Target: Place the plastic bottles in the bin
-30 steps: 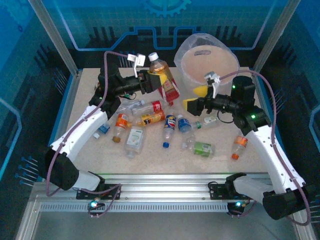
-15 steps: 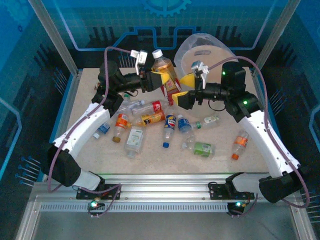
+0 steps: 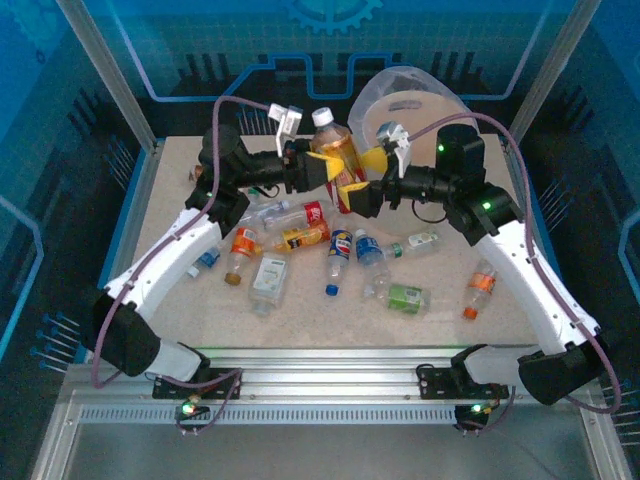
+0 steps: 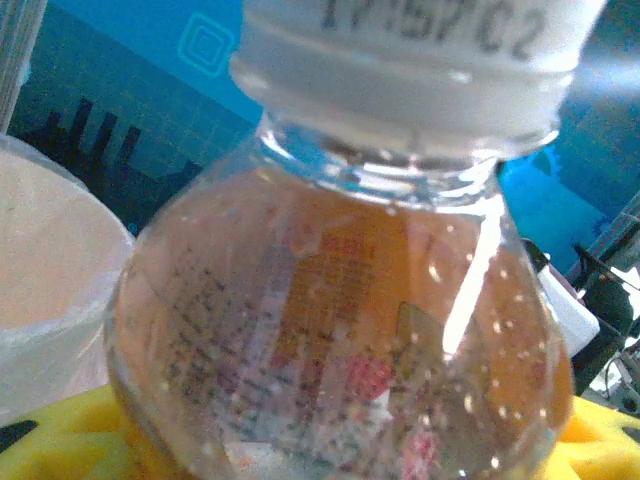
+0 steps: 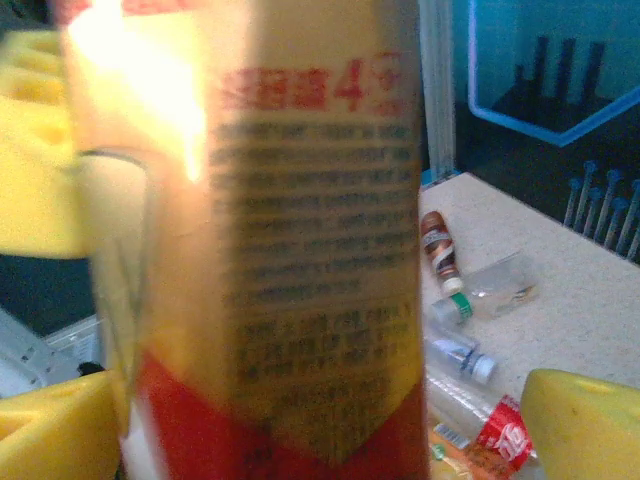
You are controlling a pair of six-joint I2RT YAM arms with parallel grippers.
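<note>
Here the left hand (image 3: 322,170) grips a liquid-filled bottle (image 3: 337,149), probably heavy and slippery. The right hand (image 3: 368,180), open around it, would best take the stiff labelled middle.

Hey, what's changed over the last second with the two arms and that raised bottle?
The right gripper swung left from beside the bin and now brackets, open, the white-capped bottle. The left gripper carried that bottle slightly rightward, clamped throughout. The bottles lying on the table did not move.
</note>
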